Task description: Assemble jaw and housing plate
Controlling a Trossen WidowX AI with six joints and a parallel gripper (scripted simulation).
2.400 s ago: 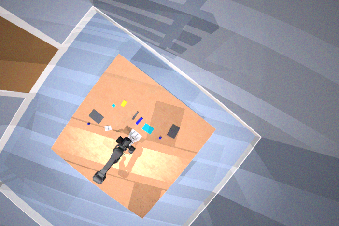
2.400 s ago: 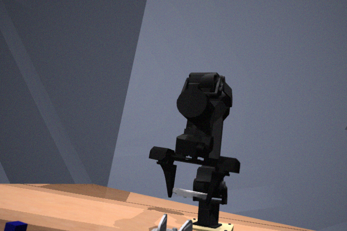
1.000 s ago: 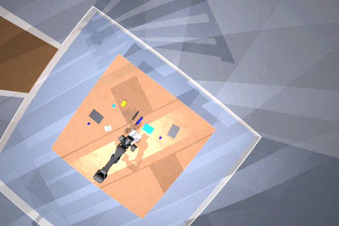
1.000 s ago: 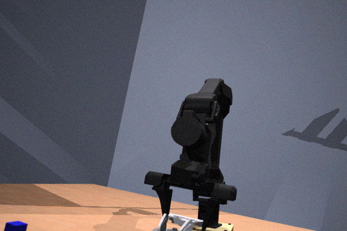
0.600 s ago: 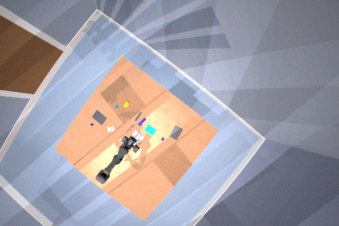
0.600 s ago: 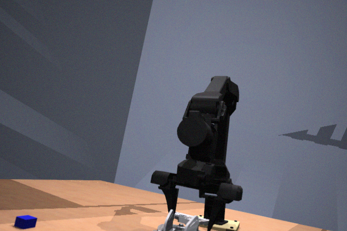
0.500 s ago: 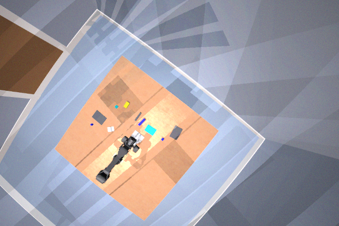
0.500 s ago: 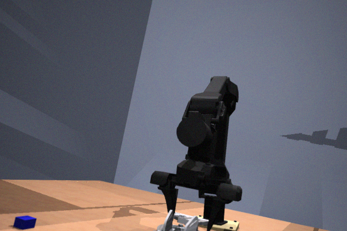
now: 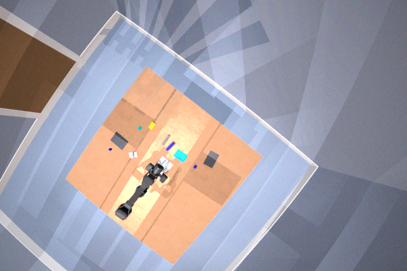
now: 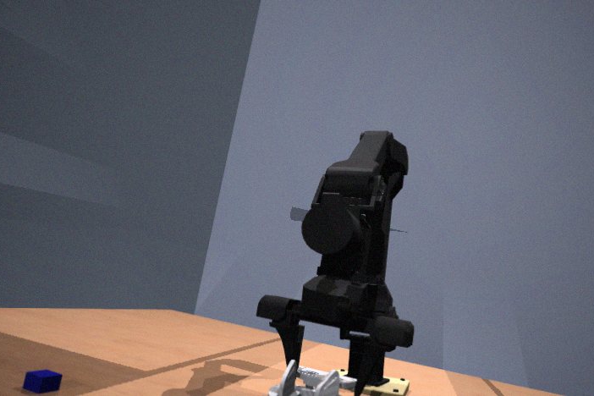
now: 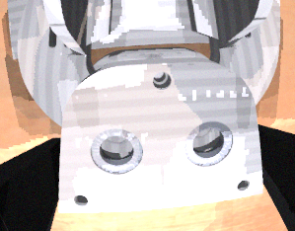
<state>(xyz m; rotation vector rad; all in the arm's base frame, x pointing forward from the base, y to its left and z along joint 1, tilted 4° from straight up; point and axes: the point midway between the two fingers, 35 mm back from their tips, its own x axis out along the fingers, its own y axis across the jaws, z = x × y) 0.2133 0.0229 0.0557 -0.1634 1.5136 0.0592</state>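
My gripper [image 10: 327,379] [image 11: 158,142] is shut on the white housing plate [image 11: 163,180] [image 10: 312,372], with a black finger at each side edge. The plate is low over the rear of the white jaw assembly [image 9: 166,164] [image 11: 37,94]. Two upright jaw parts show in the exterior view, in front of the plate. In the wrist view, pale surfaces and dark gaps show through the plate's two large ringed holes. The pins, the stubs and the gear teeth are hidden under the plate. I cannot tell whether the plate touches the stubs or sits level.
A cyan block [image 9: 180,155], a blue bar [image 9: 170,146] and a grey bar [image 9: 166,139] lie beyond the assembly. A small white part [image 9: 133,154], a yellow block [image 9: 151,125] and a dark panel [image 9: 119,140] lie left. A blue cube [image 9: 195,167] [image 10: 41,382] and another dark panel [image 9: 211,158] lie right.
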